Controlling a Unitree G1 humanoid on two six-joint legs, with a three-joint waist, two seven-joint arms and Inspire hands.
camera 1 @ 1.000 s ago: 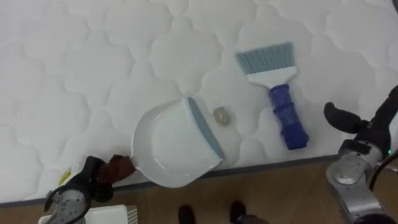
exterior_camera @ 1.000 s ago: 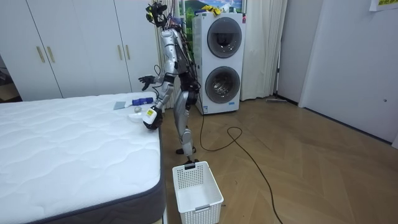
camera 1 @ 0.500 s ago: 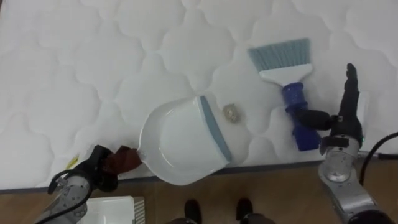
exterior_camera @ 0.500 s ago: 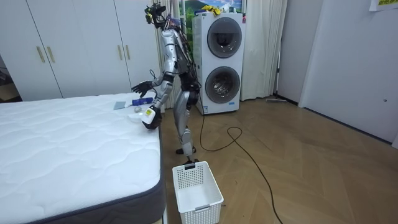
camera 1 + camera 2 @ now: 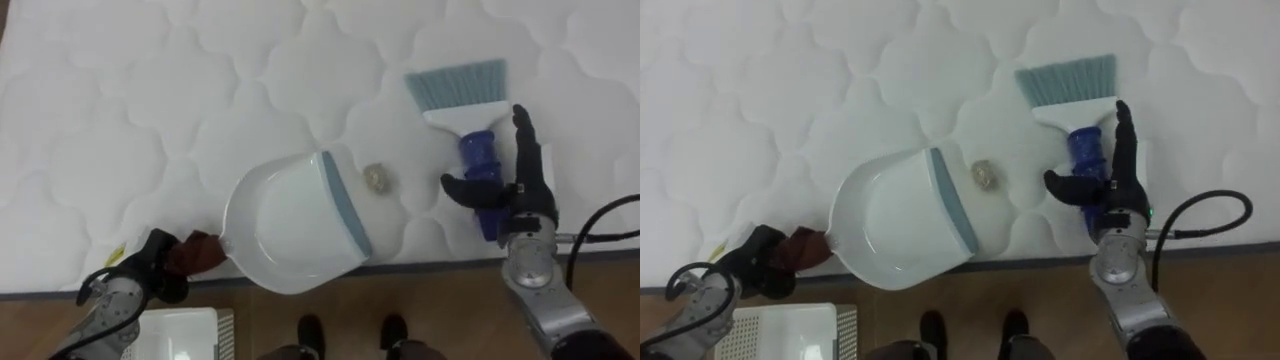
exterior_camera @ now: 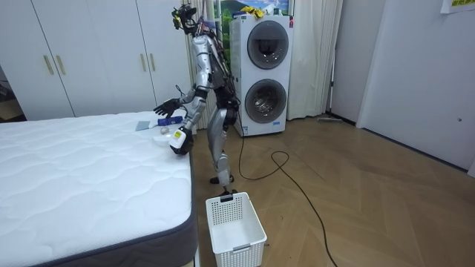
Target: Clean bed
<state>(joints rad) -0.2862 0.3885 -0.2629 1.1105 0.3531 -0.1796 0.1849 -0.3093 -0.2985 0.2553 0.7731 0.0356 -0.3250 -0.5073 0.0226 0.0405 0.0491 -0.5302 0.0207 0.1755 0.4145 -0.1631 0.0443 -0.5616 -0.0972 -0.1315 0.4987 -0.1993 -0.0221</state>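
The scrap you are after, a small crumpled lump, lies on the white quilted bed near its edge, just beside the blue-grey lip of the dustpan and not in it. The dustpan is white and rests flat on the mattress, with its lip turned toward the lump and toward the brush.

Your left hand has its fingers curled round the dustpan's brown handle, right at the bed's edge.

On the other side of the lump lies the brush, with pale blue bristles pointing away from you and its blue grip pointing back toward the edge. Your right hand is over that grip. Its fingers are straight and point up the bed alongside the grip, and the thumb is spread out across it. Nothing is pinched, and you cannot tell from here whether the palm touches the grip.

Below the left hand, part of a white basket shows on the wooden floor.

In the room view you stand at the bed's side with your right arm stretched out over the mattress. The basket is on the floor near the bed's corner, two stacked washing machines stand behind you, and white wardrobes line the wall.
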